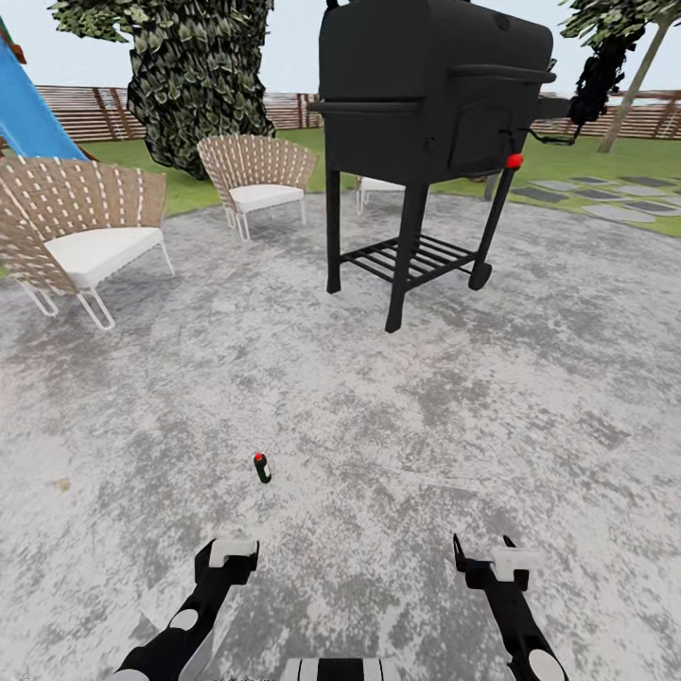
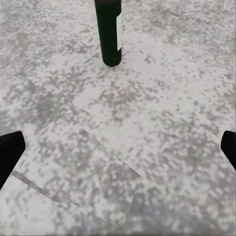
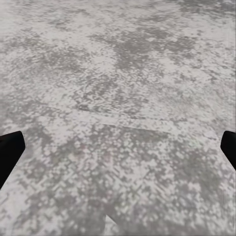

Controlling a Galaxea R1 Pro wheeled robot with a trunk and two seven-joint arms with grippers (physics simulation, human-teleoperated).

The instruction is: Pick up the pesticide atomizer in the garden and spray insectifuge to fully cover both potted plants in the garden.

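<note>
Both arms (image 1: 194,605) reach forward and low, jaws spread.

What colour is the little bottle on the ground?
Dark green pesticide atomizer with a white label, clearest in the left wrist view.

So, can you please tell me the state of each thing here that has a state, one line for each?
pesticide atomizer: standing upright on the grey paved ground, not held.
left gripper: open, empty, near the atomizer and apart from it.
right gripper: open, empty, above bare ground.
grill: lid closed, standing on its legs.
wicker chairs: upright, nothing on the seats.
</note>
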